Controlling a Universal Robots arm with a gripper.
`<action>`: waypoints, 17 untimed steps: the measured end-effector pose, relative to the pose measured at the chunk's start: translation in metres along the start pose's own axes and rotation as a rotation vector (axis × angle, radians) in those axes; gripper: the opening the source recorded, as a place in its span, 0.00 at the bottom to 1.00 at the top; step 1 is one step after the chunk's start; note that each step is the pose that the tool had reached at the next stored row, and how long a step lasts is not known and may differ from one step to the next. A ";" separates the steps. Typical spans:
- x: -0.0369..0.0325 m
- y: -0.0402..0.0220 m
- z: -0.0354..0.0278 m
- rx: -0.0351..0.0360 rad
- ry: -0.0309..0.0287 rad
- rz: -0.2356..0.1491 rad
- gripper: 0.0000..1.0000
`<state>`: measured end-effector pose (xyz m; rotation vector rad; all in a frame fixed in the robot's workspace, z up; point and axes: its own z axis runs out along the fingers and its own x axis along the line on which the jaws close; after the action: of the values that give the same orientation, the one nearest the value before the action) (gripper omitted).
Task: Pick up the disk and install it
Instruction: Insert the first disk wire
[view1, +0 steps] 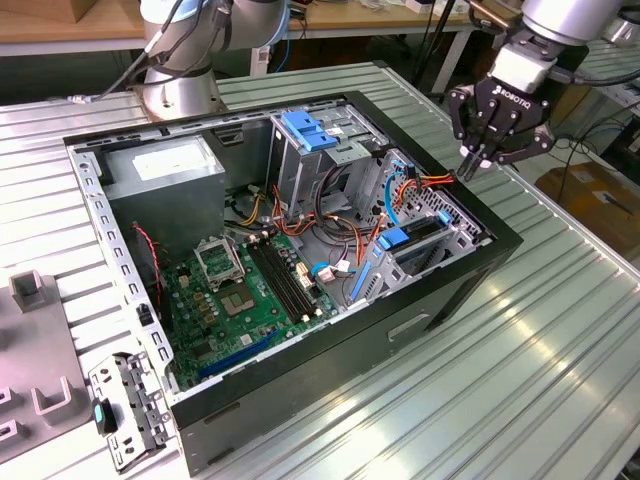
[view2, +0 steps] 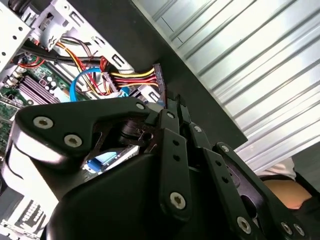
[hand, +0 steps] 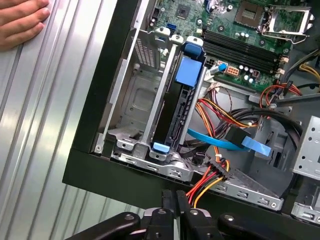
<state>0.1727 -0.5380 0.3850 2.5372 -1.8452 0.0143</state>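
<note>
Your gripper is hovering over the edge of the computer case, jaws clenched on nothing. The disk is sitting in the drive cage inside the case, beside the red-and-yellow wires.

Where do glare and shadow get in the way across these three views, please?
Exterior view: white glare streaks run along the ribbed table in front of the computer case, whose inside is evenly lit. First wrist view: the disk sits shaded in its metal bay, its blue end bright. Second wrist view: the black gripper covers much of the case in dark silhouette.
</note>
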 end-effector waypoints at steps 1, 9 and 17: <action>-0.0010 -0.0013 0.0001 0.0001 0.0001 -0.008 0.18; -0.0038 -0.0041 0.0013 0.0010 0.0000 -0.111 0.25; -0.0039 -0.0041 0.0049 0.0031 -0.0006 -0.304 0.39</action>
<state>0.1754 -0.5331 0.3800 2.7887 -1.4402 0.0152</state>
